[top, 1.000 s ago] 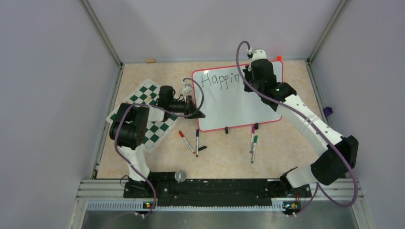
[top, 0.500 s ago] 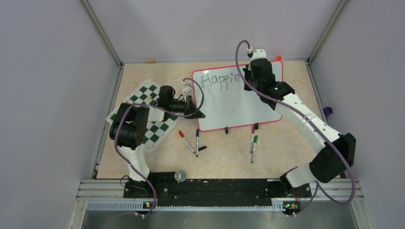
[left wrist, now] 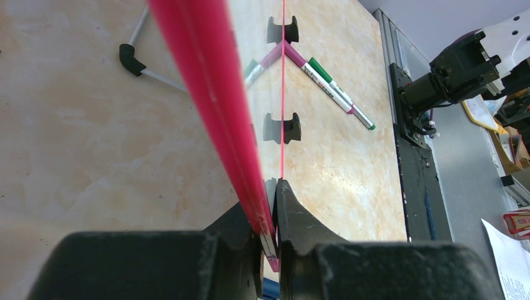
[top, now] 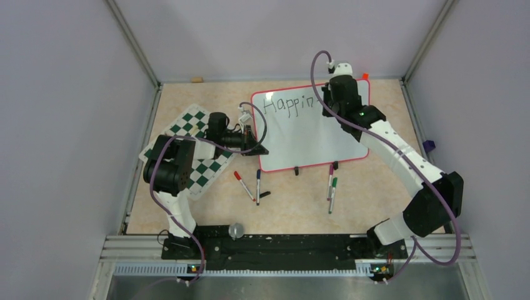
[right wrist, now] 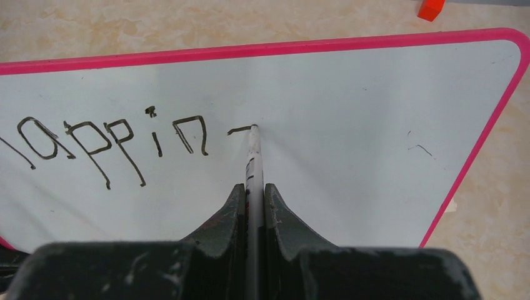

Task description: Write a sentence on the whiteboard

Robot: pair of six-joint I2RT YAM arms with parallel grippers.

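Your right gripper clamped on marker, tip touching whiteboard at end of short stroke just right of "Happin". Your left gripper pinching board's red frame at left edge. Whiteboard lies mid-table, far side, just right of chess mat; loose markers near its front edge.

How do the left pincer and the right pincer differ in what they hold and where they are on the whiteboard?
The left pincer is shut on the red frame of the whiteboard; the right pincer is shut on a marker. The left pincer sits at the board's left edge; the right pincer is over its upper right part, marker tip touching the surface. Both are shut and black.
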